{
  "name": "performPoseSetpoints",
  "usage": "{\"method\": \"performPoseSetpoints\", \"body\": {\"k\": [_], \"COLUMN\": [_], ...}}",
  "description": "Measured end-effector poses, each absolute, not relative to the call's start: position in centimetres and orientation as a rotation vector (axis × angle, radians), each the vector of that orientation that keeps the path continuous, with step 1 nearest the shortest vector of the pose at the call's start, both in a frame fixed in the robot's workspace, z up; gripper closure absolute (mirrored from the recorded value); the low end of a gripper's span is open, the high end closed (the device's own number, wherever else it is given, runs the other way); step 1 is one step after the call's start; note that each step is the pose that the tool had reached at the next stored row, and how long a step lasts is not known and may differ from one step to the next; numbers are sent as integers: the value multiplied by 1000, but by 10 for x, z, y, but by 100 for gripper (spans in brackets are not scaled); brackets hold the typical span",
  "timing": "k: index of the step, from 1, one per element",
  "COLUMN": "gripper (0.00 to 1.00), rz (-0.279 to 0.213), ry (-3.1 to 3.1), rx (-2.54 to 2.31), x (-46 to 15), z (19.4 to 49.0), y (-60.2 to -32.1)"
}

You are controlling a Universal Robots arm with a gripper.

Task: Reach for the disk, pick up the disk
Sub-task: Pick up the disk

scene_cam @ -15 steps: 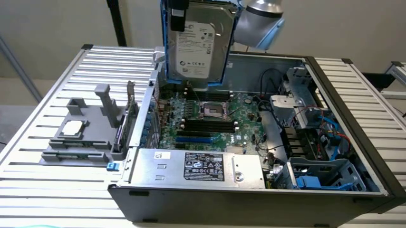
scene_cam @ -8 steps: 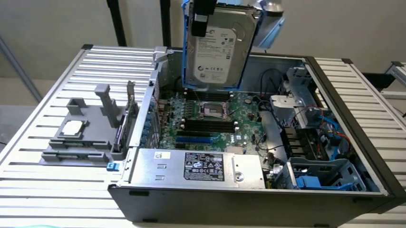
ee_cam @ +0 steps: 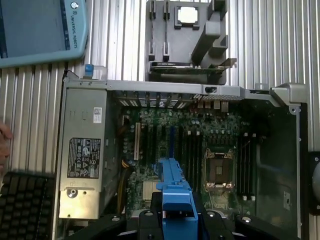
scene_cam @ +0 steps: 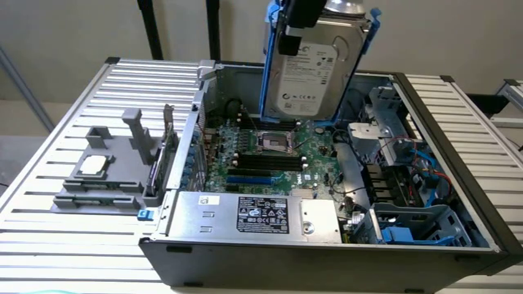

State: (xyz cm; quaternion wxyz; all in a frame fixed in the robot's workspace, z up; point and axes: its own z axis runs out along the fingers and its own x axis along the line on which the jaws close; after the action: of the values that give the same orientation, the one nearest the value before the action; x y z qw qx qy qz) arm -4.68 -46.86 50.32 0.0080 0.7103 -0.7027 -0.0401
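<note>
while the silver-grey hard disk in a blue plastic bracket (scene_cam: 315, 67) is held upright above the open computer case (scene_cam: 457, 257), it is clamped by the black gripper (scene_cam: 296, 27); "universal robots" is read on a blue-grey pendant (ee_cam: 45, 30)

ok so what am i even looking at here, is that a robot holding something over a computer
Yes. A robot arm's gripper holds the disk, a silver hard drive in a blue bracket, lifted upright above an open computer case. One picture comes from a camera off the arm; the other from a camera on the wrist, looking down past the blue bracket into the case. Inside are the green motherboard and a silver power supply. The case sits on a slatted metal table beside a grey holder carrying a small square chip.
</note>
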Motion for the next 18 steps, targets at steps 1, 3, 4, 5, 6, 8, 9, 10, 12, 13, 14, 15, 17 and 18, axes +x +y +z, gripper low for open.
{"method": "performPoseSetpoints", "body": {"k": [1,3,4,5,6,8,9,10,12,13,14,15,17,18], "gripper": [67,67,67,67,67,67,67,67,67,67,67,67,67,67], "rz": [-125,-126,-126,-126,-126,-126,-126,-126,-127,-127,-127,-127,-128,-128], "ry": [-2196,-2196,-2196,-2196,-2196,-2196,-2196,-2196,-2196,-2196,-2195,-2195,-2195,-2195], "rx": [2220,2220,2220,2220,2220,2220,2220,2220,2219,2219,2219,2219,2219,2219], "x": [-42,-33,-29,-26,-22,-15,-11,-8,-2,0,3,5,9,11], "z": [503,503,503,503,503,503,503,503,503,503,504,504,504,504], "y": [-471,-475,-477,-479,-482,-487,-489,-492,-497,-500,-503,-506,-512,-515]}}
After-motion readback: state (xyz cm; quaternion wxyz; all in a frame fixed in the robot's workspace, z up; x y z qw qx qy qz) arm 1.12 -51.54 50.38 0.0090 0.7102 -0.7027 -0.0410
